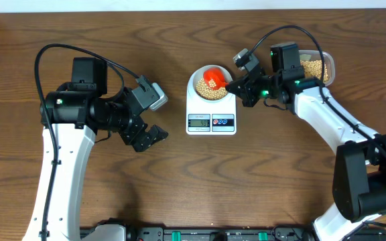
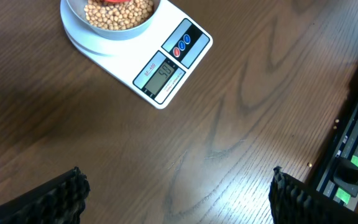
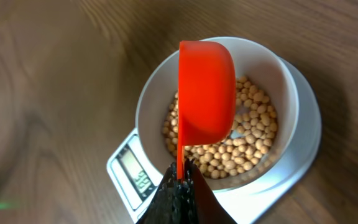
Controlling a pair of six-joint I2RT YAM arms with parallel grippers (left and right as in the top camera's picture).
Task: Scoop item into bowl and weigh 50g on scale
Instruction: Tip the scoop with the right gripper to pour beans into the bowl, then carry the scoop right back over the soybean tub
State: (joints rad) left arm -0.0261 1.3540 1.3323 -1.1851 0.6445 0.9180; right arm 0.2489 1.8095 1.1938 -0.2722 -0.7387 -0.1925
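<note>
The pale bowl (image 1: 200, 79) stands on the white scale (image 1: 211, 122) and holds many tan beans (image 1: 208, 93). My right gripper (image 1: 236, 87) is shut on the handle of an orange scoop (image 1: 212, 77), held tipped on its side over the bowl. In the right wrist view the scoop (image 3: 205, 90) hangs above the beans (image 3: 250, 134) in the bowl (image 3: 154, 99), with my right gripper (image 3: 180, 177) clamped on its thin handle. My left gripper (image 1: 154, 136) is open and empty over bare table left of the scale. In the left wrist view the scale (image 2: 166, 68) display reads about 50.
A clear plastic tub (image 1: 317, 65) with more beans sits at the back right, behind my right arm. A rack of equipment (image 2: 353, 149) runs along the table's front edge.
</note>
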